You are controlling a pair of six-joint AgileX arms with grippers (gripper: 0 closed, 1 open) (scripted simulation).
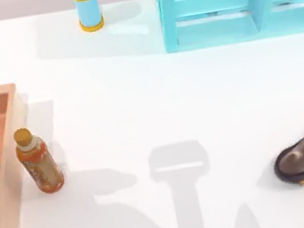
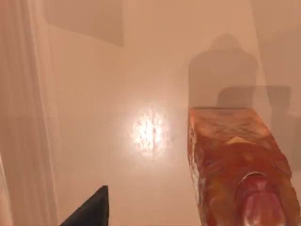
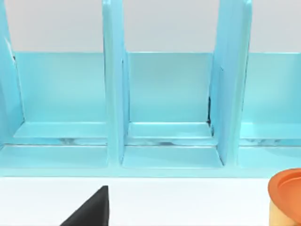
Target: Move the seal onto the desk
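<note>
Wood beneath: found the seal (image 2: pixel 235 160) resting in the tray (image 2: pixel 94 117), not on the white table (image 1: pixel 167 100), close beside the left end effector (image 2: pixel 150 221), probably poised there for a grasp. Could not tell its grip, nor that of the right end effector (image 3: pixel 150 221), parked facing the turquoise shelf (image 3: pixel 115 94)

A tall orange block (image 2: pixel 235 165) with a rounded reddish end is rising from the lower right of the frame, throwing a shadow onto the pale peach-lit surface (image 2: pixel 94 117) behind it. A dark fingertip (image 2: pixel 91 209) is poking in at the bottom left.
</note>
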